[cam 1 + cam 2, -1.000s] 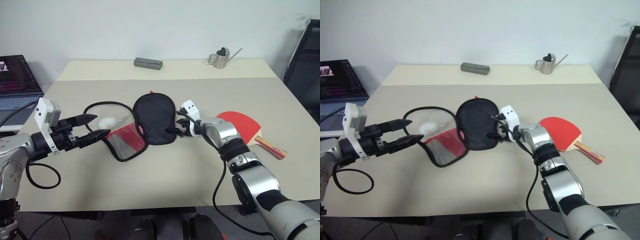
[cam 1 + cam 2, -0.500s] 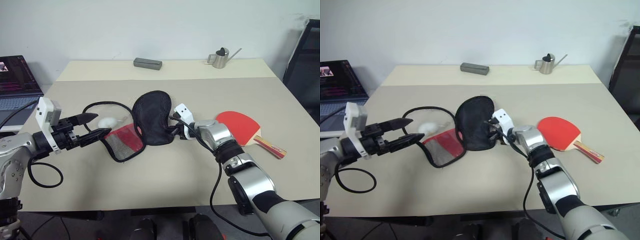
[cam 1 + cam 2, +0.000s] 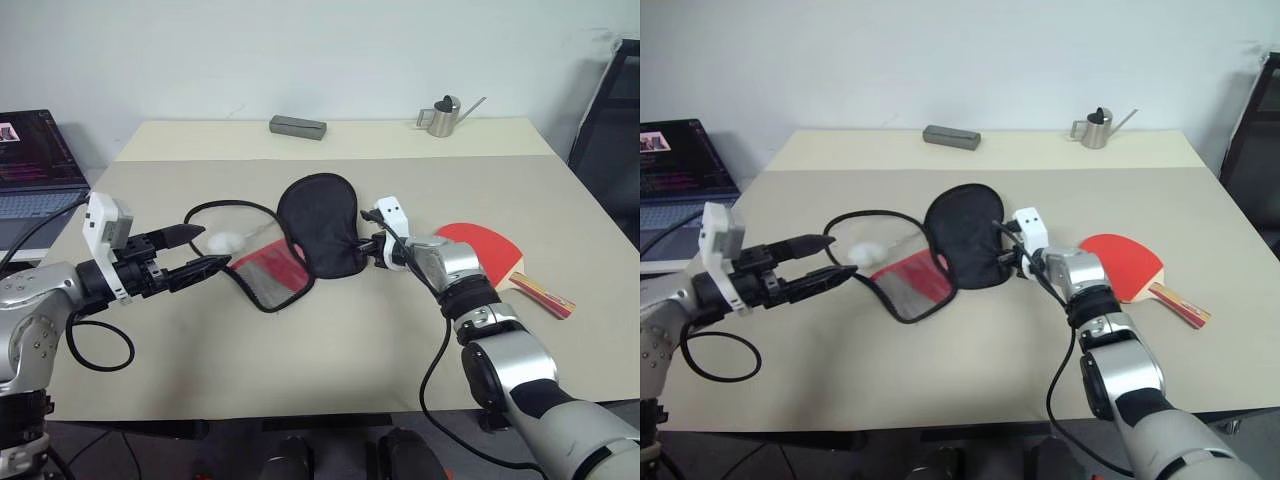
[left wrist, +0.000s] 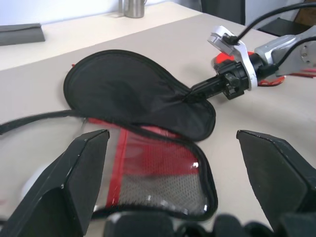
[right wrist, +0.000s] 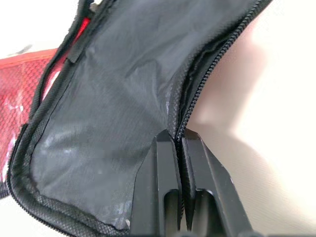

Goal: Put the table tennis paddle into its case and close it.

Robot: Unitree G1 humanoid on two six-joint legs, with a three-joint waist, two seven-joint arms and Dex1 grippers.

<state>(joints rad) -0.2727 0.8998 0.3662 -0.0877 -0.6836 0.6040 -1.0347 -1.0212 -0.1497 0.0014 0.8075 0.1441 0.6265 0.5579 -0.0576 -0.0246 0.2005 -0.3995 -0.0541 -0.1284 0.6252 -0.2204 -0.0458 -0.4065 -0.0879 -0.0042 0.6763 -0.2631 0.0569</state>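
Pinching black flap edge of case (image 3: 318,225) in my right claw (image 3: 372,243), mid-counter (image 3: 330,350). Left claw (image 3: 200,252) spread, hovering near red mesh half. Paddle (image 3: 485,250) lies right, uncased. Lift flap wide, hold zipper edge firm, avoid dragging case.

place: office or lab | cues: beige table (image 3: 300,370), laptop (image 3: 35,165), plain white wall (image 3: 300,50)

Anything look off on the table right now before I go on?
Nothing is spilled or damaged. The case lies unzipped and splayed, its black flap pinched at the edge by the right gripper and its red mesh half flat on the table. The table tennis paddle sits outside it, behind the right arm. The left gripper is open beside the mesh half.
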